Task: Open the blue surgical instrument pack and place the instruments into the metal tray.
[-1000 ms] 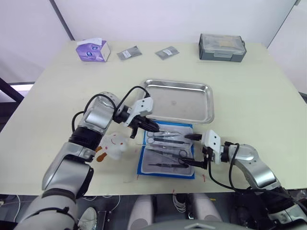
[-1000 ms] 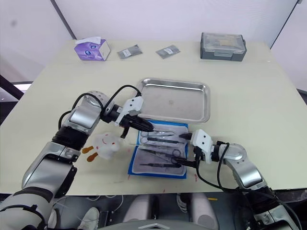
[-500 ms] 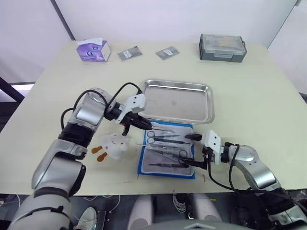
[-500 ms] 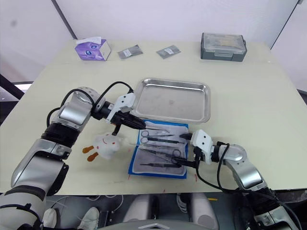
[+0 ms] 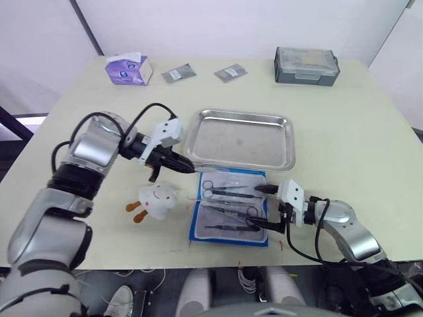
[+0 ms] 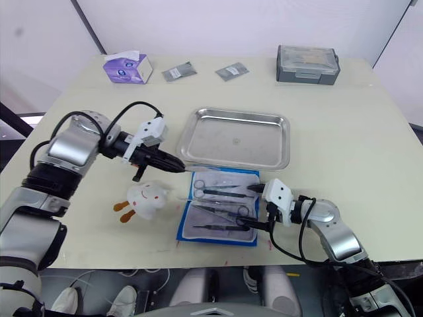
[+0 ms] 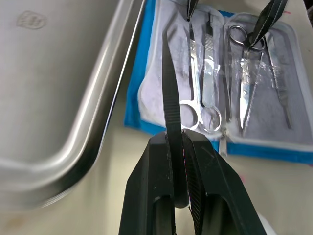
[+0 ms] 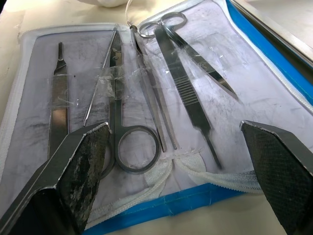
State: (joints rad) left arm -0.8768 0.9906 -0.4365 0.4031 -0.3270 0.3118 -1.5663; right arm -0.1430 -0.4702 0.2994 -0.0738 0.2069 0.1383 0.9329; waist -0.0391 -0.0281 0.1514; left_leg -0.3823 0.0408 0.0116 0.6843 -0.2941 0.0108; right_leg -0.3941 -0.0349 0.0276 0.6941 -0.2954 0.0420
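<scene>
Cream desk [image 5: 357, 132] carries: metal tray [image 5: 239, 139] at centre, open blue surgical instrument pack [image 5: 230, 207] just below it w/ instruments [image 5: 228, 191] inside, white toy [image 5: 153, 201] lower left, purple tissue box [image 5: 127, 69] upper left, two grey packets [image 5: 177, 73] top centre, grey box [image 5: 306, 65] upper right.

Left gripper [image 7: 178, 142] over the table beside the open pack

Its black fingers [image 7: 170, 88] are pressed together with a thin dark instrument between them. Beyond lie the metal tray [image 7: 105, 112] rim and, just beside it, the blue surgical instrument pack [image 7: 146, 83] spread open, its silver instruments [image 7: 208, 93] lying side by side on pale lining.
</scene>
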